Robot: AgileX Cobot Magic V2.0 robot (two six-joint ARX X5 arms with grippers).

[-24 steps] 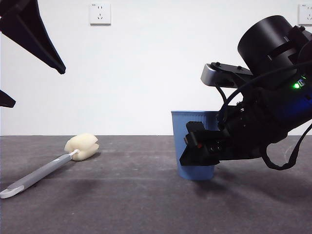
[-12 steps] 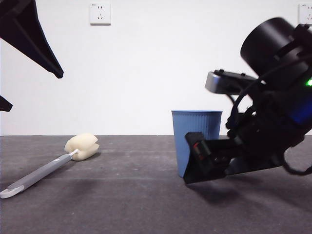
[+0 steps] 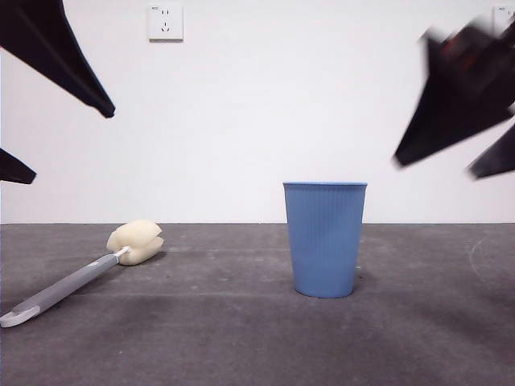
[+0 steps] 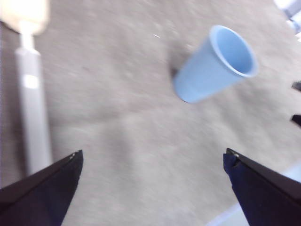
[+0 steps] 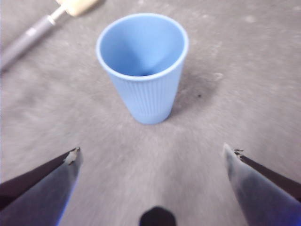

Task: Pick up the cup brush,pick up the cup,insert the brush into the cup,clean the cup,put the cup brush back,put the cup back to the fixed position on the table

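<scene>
We see the cup (image 3: 325,239) standing upright on the tabletop (image 3: 241,338), free of both tools. The right tool (image 5: 153,157) hangs above it, jaws wide apart, blurred in the front view. The left tool (image 4: 150,157) hovers high, also spread, over the cup brush (image 3: 80,272), which lies flat on the tabletop.

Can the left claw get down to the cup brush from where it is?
Probably yes. The left claw is open above the table, and the cup brush lies flat with nothing over it; the cup stands well aside.
</scene>
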